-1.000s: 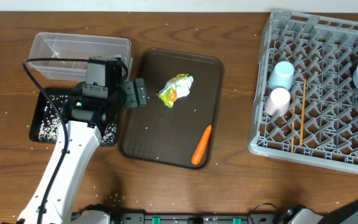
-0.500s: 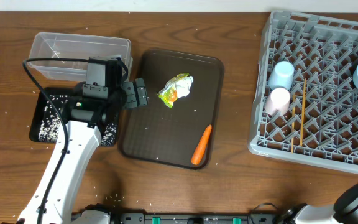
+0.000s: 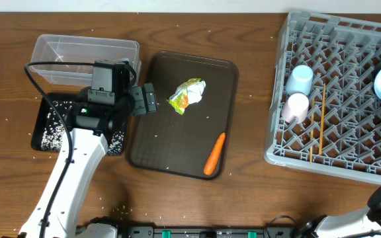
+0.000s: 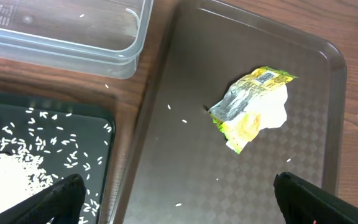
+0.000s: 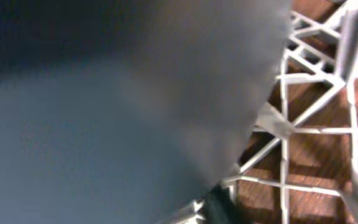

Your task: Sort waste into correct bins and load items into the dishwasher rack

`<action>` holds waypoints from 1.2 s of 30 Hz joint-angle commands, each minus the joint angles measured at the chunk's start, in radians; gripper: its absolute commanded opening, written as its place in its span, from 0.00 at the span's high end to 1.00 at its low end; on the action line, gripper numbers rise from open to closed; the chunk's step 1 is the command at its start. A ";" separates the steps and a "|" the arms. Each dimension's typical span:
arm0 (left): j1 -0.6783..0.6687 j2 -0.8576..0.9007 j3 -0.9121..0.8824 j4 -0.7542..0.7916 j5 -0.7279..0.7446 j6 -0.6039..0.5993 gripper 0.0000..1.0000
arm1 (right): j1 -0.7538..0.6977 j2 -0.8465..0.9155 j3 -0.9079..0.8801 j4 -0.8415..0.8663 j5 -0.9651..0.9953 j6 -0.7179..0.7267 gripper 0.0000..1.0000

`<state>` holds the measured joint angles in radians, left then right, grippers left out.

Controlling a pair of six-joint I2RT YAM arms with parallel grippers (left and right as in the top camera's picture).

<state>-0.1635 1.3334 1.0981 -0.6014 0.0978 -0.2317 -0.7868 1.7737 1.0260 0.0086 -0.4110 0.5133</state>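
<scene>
Now, your left claw point(image 3: 149, 99) stands wide open at the brown tray's point(image 3: 170, 139) left edge; the crumpled wrapper point(image 3: 187, 94) lies on that tray just ahead of it, long axis slanted. This arm is nearer.

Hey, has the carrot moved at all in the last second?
No. The carrot lies in the same spot near the lower right corner of the brown tray, at the same tilt as before.
</scene>
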 commanded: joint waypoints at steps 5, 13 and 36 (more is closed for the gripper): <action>0.005 0.006 0.005 0.000 -0.005 0.002 0.02 | -0.005 -0.026 0.002 -0.002 -0.151 -0.032 0.99; 0.005 0.006 0.005 0.000 -0.005 0.002 0.02 | 0.009 -0.183 0.002 -0.098 -0.153 -0.085 0.99; 0.005 0.006 0.005 0.000 -0.005 0.002 0.02 | 0.311 -0.531 0.003 -0.528 0.246 -0.203 0.60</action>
<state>-0.1635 1.3334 1.0981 -0.6018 0.0975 -0.2317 -0.4992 1.2415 1.0252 -0.4934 -0.2180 0.3267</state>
